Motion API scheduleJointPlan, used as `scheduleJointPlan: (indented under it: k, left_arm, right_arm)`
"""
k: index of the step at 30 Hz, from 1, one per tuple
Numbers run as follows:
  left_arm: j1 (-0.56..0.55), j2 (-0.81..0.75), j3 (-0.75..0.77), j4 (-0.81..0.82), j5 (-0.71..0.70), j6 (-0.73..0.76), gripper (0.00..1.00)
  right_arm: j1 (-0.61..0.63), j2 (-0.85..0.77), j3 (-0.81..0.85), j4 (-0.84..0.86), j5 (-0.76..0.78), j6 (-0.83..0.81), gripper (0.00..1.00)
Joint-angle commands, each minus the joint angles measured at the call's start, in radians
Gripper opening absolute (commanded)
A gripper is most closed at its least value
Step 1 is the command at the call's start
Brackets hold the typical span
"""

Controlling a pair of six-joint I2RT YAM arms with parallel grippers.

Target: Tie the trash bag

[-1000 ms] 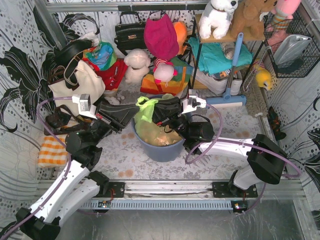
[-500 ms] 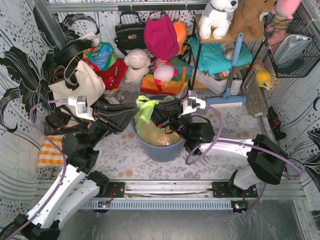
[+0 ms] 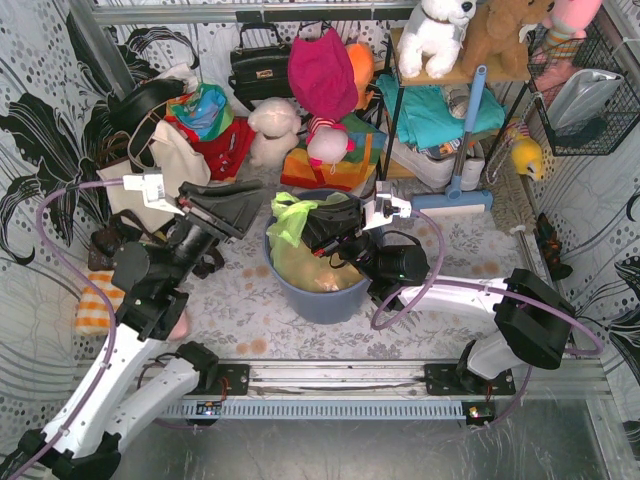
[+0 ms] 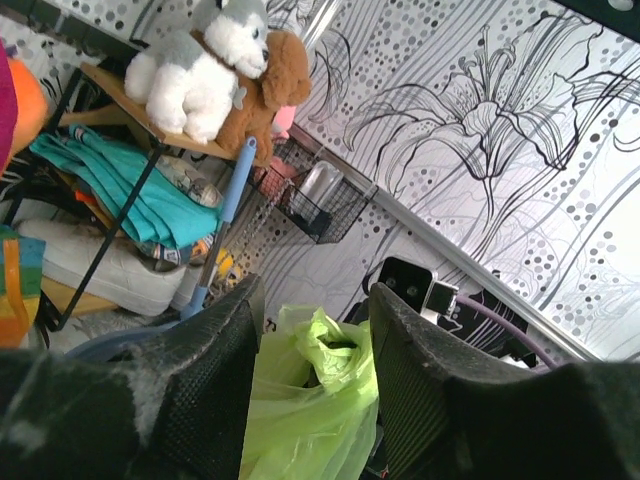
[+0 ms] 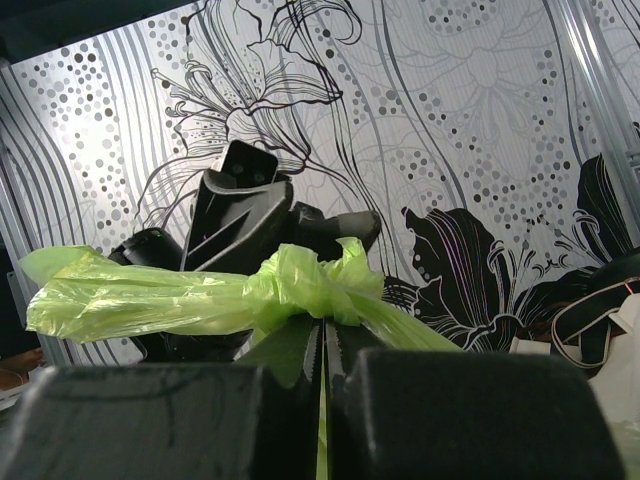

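Note:
The lime-green trash bag (image 3: pixel 300 262) sits in a blue-grey bin (image 3: pixel 335 300), with tan paper showing through. Its top is bunched into a knot (image 5: pixel 305 285), and a twisted tail (image 5: pixel 130 300) trails left in the right wrist view. My right gripper (image 3: pixel 318 228) reaches in from the right. It (image 5: pixel 323 340) is shut just under the knot, with a thin strip of green plastic pinched between its jaws. My left gripper (image 3: pixel 255 203) stands open a little to the left of the bin. In the left wrist view the bag's top (image 4: pixel 325 350) shows beyond the gap of the left gripper (image 4: pixel 315 300), apart from both fingers.
Handbags (image 3: pixel 262 65), soft toys (image 3: pixel 272 130) and folded cloths crowd the back wall. A shelf rack (image 3: pixel 440 110) with a blue mop (image 3: pixel 462 150) stands back right. A wire basket (image 3: pixel 590 100) hangs far right. An orange checked cloth (image 3: pixel 98 305) lies by the left arm.
My left gripper has opened, let go of the bag and drawn back to the left, away from the bin. The right gripper has stayed at the bag's top.

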Motion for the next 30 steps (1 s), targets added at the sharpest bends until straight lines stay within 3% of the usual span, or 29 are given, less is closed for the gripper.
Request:
scheduleJointPlan:
  k: [1,10,22,30]
  left_arm:
    - [-0.003,0.038,0.022,0.009,0.042,-0.045,0.56]
    - [-0.003,0.092,-0.002,0.052,0.141,-0.071,0.56]
    - [-0.003,0.119,0.049,0.069,0.173,-0.034,0.05]
    - [-0.002,0.16,0.142,0.072,0.217,0.039,0.0]
  right_arm:
    - [0.005,-0.023,0.022,0.095,-0.02,0.005,0.0]
    - [0.004,-0.024,0.021,0.093,-0.018,0.004,0.0]
    - [0.004,-0.042,-0.001,0.081,-0.009,0.0,0.0]
    - [0.005,-0.185,-0.084,-0.074,0.017,0.024,0.01]
